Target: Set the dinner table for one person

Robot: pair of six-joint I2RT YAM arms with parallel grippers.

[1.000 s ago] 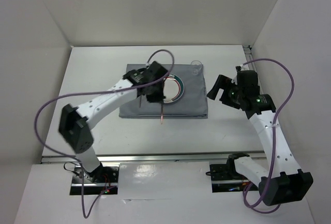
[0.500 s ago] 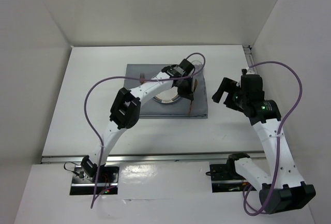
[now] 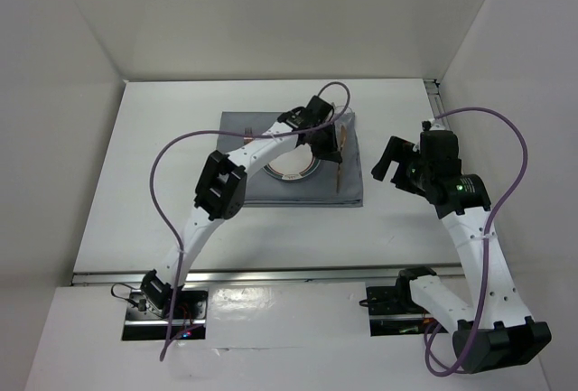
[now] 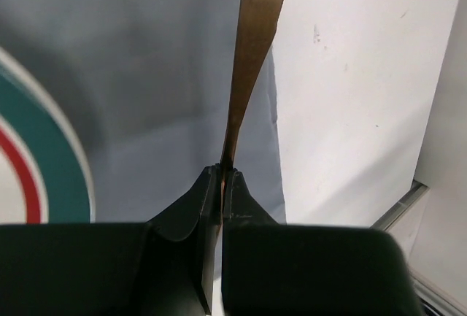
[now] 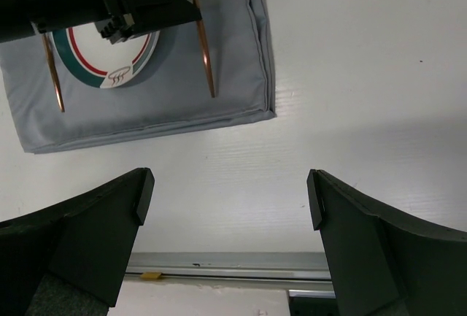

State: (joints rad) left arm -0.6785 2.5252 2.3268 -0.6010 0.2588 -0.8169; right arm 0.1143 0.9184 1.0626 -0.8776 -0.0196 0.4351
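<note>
One copper utensil hangs pinched near its middle in the left end effector, over the 3 o'clock edge of the grey mat, beside the plate. So thin a grip could let it swivel and slide onto the bare desk. The right end effector hovers spread

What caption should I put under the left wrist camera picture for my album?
The left gripper pinches a copper utensil over the grey mat, beside the striped plate.
</note>
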